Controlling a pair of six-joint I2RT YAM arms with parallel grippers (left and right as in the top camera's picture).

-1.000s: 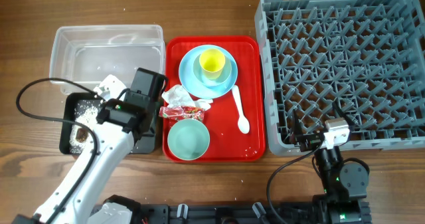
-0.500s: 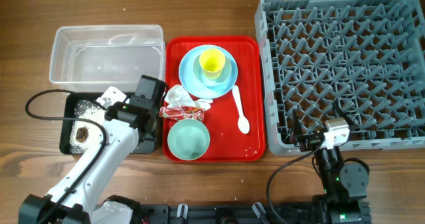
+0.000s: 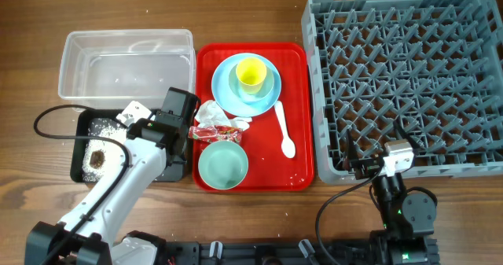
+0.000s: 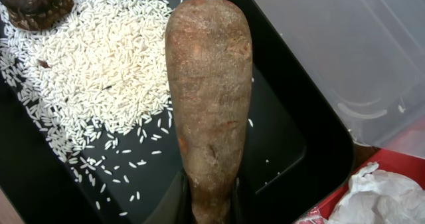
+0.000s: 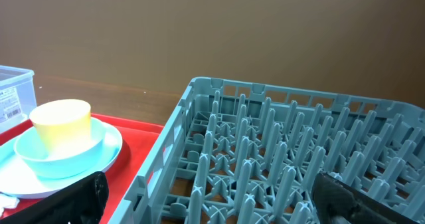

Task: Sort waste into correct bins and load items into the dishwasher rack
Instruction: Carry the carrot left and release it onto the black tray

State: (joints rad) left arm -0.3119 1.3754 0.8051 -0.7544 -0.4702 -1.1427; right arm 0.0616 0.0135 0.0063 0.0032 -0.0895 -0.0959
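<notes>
What the left wrist camera gives and the overhead camera cannot is the grip itself. The left claw [image 4: 211,207] is closed almost fully on the thin end of the brown, finger-long sausage-like food piece [image 4: 209,98], with one dark finger on each side of it; from above this piece is hidden under the white arm. Its long axis runs straight forward from the fingers, thick rounded end farthest from them, over the shallow black rectangular tub [image 4: 285,144]; whether it touches the tub floor I cannot tell. Forward and left of the claw the whitish rice-like crumbs [image 4: 99,64] are spread on the tub floor, with a dark brown lump [image 4: 33,4] at their far edge. To the claw's right, just beside the black tub, stands the deeper clear plastic tub [image 4: 345,44], and close by the fingers lies the crumpled white tissue [image 4: 378,194]. Only the overhead camera shows the whole flat red tray [image 3: 297,76] with the crinkled red-and-white snack wrapper [image 3: 214,131] nearest the left claw, then the pale green bowl [image 3: 222,164], the white plastic spoon [image 3: 284,131] and the light blue round plate [image 3: 222,96]. The right claw [image 5: 212,207] stands wide open and holds nothing. Ahead of it is the large square grey plastic crate with upright pegs [image 3: 401,76], and to its left the small yellow cup [image 5: 61,124] sits in the small light blue bowl [image 5: 73,151]. All of this rests on a brown wood-grain table [image 3: 259,13], and a plain brown wall [image 5: 199,31] closes the room behind.
</notes>
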